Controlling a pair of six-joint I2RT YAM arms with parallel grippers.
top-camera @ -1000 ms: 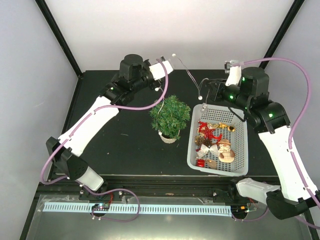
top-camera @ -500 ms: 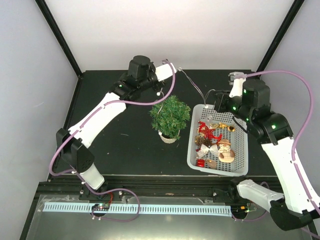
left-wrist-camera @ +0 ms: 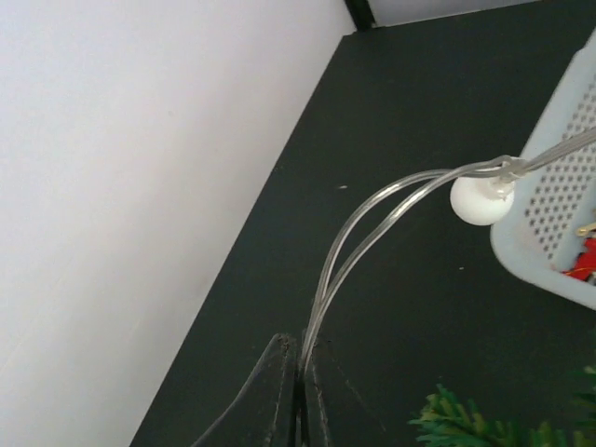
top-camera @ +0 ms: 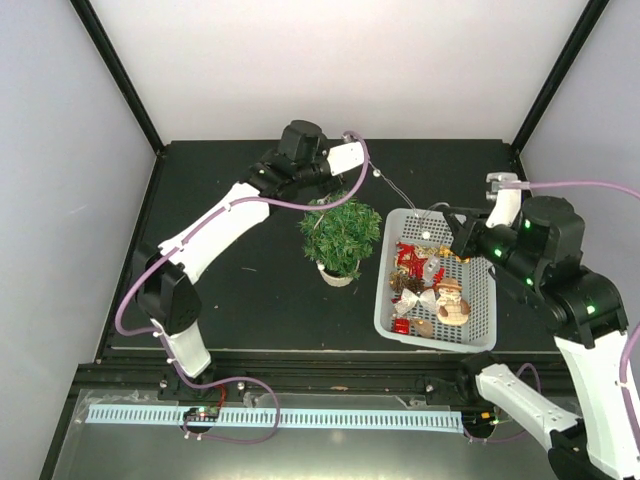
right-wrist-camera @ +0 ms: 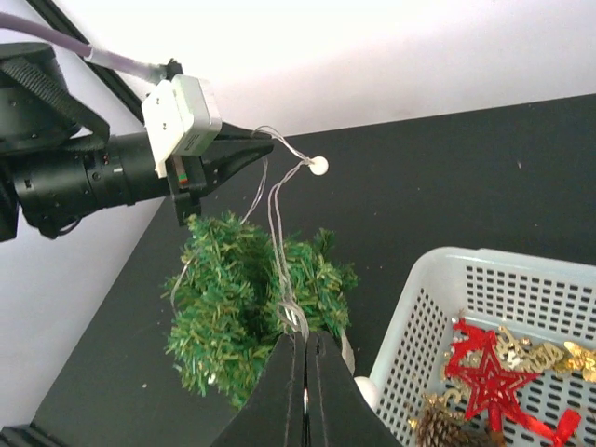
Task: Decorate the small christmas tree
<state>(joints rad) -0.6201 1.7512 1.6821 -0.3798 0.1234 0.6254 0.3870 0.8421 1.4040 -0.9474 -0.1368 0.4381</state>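
Observation:
The small christmas tree [top-camera: 340,236], bushy dark green in a cream pot [top-camera: 337,278], stands mid-table left of the white basket [top-camera: 385,300]. My left gripper [top-camera: 348,162] hovers behind the tree's top, shut on a clear light-string wire [left-wrist-camera: 372,233] with a white bulb [left-wrist-camera: 481,200]. My right gripper [top-camera: 446,212] is over the basket, shut on the same wire [right-wrist-camera: 279,233]. The wire runs between the two grippers, and a strand hangs over the tree [right-wrist-camera: 237,298]. The left gripper [right-wrist-camera: 253,149] and a bulb [right-wrist-camera: 319,166] show in the right wrist view.
The basket [right-wrist-camera: 438,265] holds a red star [right-wrist-camera: 489,370], a pine cone [right-wrist-camera: 445,428], a small figure [top-camera: 452,300] and gold ornaments. Black frame posts stand at the back corners. White walls enclose the black table.
The left gripper has moved right, from back-left of the tree to behind its top. The right gripper has moved right and nearer, over the basket. The wire stays held by both.

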